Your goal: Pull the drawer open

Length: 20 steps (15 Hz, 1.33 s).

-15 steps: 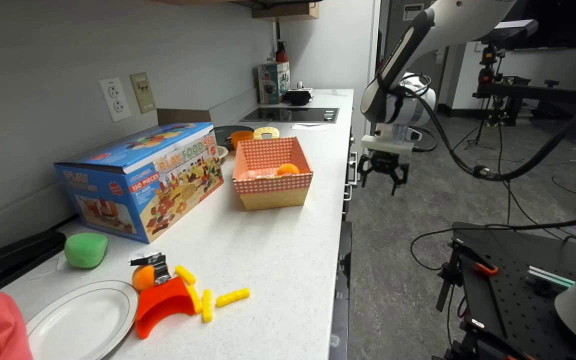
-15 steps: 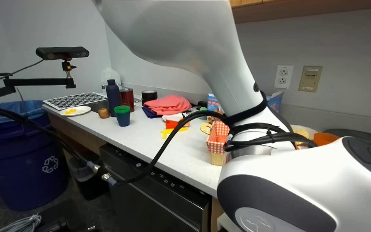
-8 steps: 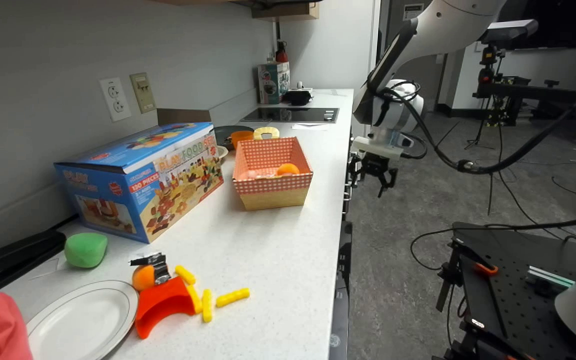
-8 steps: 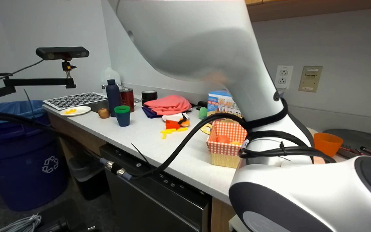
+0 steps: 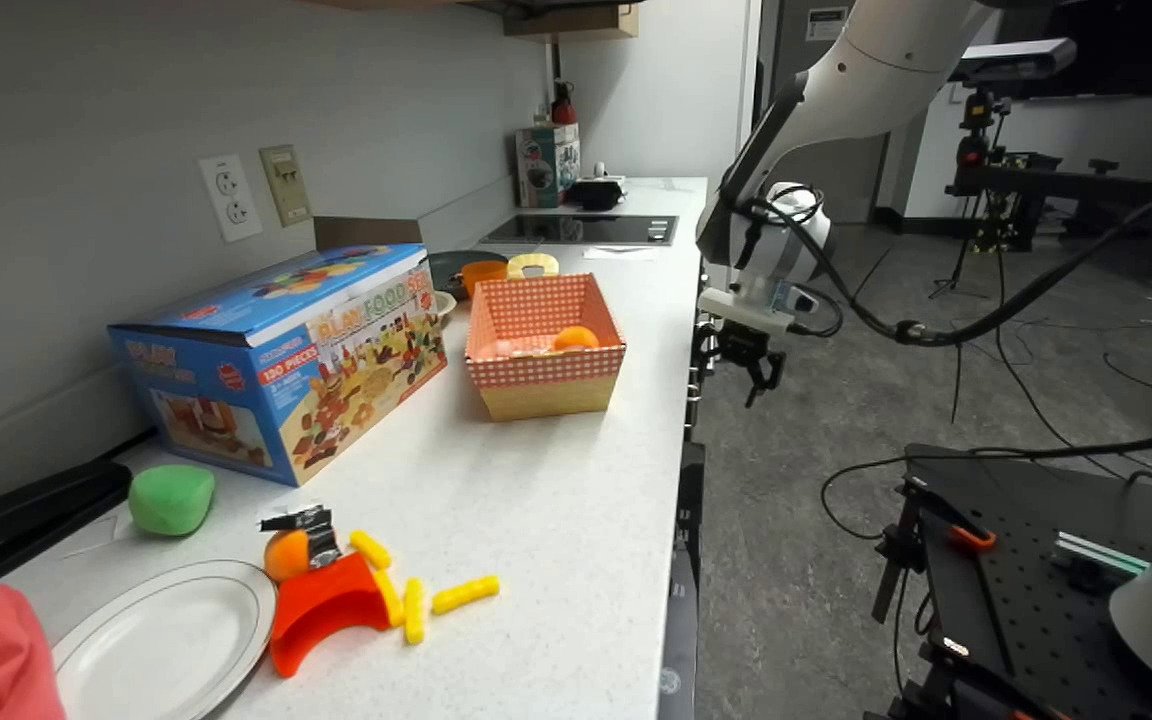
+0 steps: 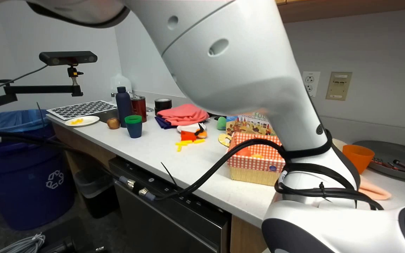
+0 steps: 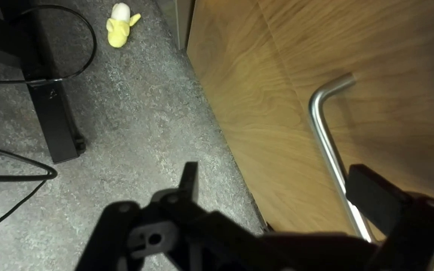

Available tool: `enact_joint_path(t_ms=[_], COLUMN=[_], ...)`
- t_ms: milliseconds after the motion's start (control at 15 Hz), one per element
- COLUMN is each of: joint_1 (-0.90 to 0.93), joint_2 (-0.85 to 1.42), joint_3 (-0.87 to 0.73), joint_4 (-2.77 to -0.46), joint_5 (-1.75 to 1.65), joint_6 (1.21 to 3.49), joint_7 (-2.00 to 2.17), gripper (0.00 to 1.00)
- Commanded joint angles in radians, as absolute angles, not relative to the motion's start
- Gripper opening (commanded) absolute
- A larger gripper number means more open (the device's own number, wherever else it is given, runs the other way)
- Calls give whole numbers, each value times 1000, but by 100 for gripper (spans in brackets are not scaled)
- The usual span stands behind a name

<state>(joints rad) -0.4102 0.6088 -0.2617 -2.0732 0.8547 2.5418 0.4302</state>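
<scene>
We find the drawer (image 7: 401, 101), a wood-grained front, at the upper right of the wrist view; it looks flush with the wooden panel (image 7: 254, 109) left of it, so we take it to be closed. Its silver handle (image 7: 330, 148) runs down the right half of that frame, bent out from the face so that it can be grasped from this side. Our gripper (image 7: 274, 166) is spread wide across the bottom, with nothing clasped, likely to leave room for the silver handle between its tips. One finger (image 7: 371, 195), at the lower right, lies just beside the metal; whether they touch, we cannot tell. The opposite finger (image 7: 190, 177) shows against the floor (image 7: 156, 131), a little left of centre. In an exterior view we see the gripper right of centre, out past the front edge of the counter (image 5: 556, 510), where it can meet the drawer from the floor side. The basket (image 5: 548, 400) sits up on the counter, so we expect it to stay out of the pull. Next, we judge, the silver handle must be centred and clasped before we draw back.
</scene>
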Motion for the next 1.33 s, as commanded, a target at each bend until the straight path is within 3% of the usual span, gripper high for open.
enact_joint_path(t_ms=[0, 200, 600, 733, 1267], joint_1=[-436, -454, -469, -464, -449], joint_2=[662, 645, 639, 646, 663], joint_3=[-250, -243, -244, -251, -274], joint_4=[-2015, -2021, -2044, -2044, -2057], joint_5=[922, 991, 1157, 1181, 1150], joint_6=[2548, 2544, 2557, 2555, 2529], joint_7=[402, 388, 222, 196, 213], gripper=[100, 100, 89, 93, 94])
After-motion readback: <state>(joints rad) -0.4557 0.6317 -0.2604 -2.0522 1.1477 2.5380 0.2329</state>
